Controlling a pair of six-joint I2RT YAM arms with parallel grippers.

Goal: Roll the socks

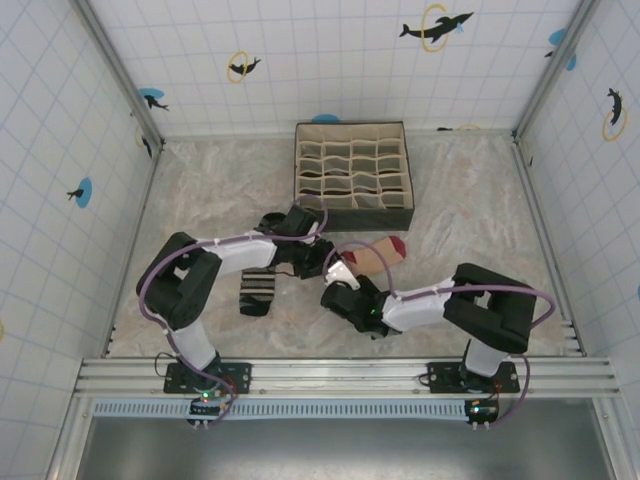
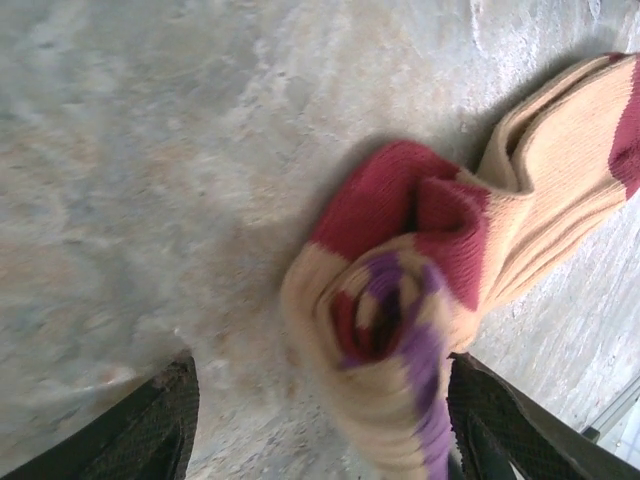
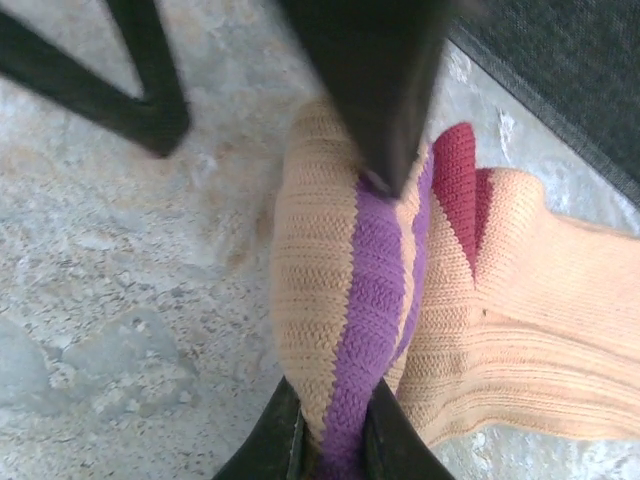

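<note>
while right gripper (image 3: pixel 335 425) clamps rolled end of peach sock (image 3: pixel 320 270), left gripper (image 2: pixel 325 430) stands wide open astride roll, gripping nothing; black striped sock (image 1: pixel 257 290) lies flat to left.

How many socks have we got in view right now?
2. The peach sock lies partly rolled in the middle; the black striped sock lies flat to its left, a little nearer the front. Others could be hidden out of sight.
</note>
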